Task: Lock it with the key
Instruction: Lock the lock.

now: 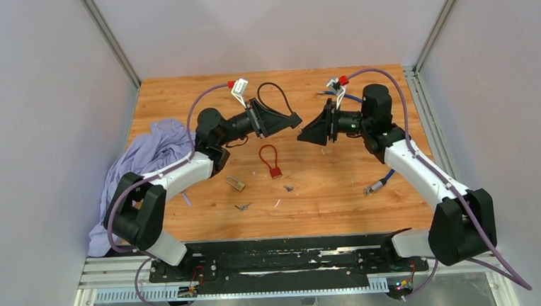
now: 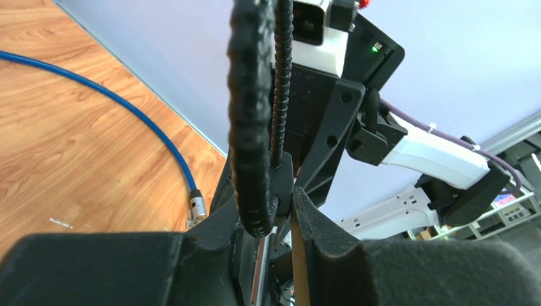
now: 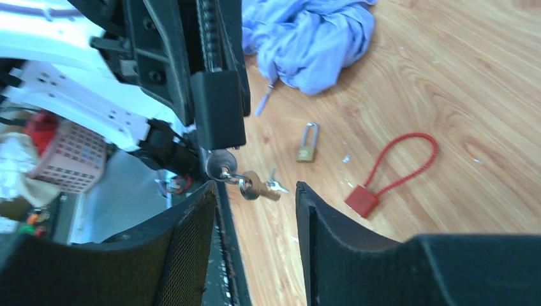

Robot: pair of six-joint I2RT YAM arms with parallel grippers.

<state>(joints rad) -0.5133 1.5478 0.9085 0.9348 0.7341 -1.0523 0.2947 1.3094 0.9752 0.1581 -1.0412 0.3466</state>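
**Left arm**: reaches from the lower left of the overhead view up toward the centre. The forearm is level above the table and the wrist points to the right.

**Left gripper**: clenched on the black cable lock. In its own wrist view the ribbed cable rises straight up between the two pads. The lock is held off the table at the centre of the overhead view.

**Right arm**: rises from the lower right, bends at the elbow and points left, facing the left gripper nose to nose.

**Right gripper**: released, with the jaws standing well apart and grasping nothing. In its wrist view, the lock's black body sits at upper centre. The key is seated in the underside of the body. A ring of spare keys dangles between the open fingers; whether it touches either finger cannot be told.

**On the table:**
- a red cable lock lies below centre
- a brass padlock lies to its lower left
- a blue cable lies at right
- a lilac cloth is heaped at the left edge
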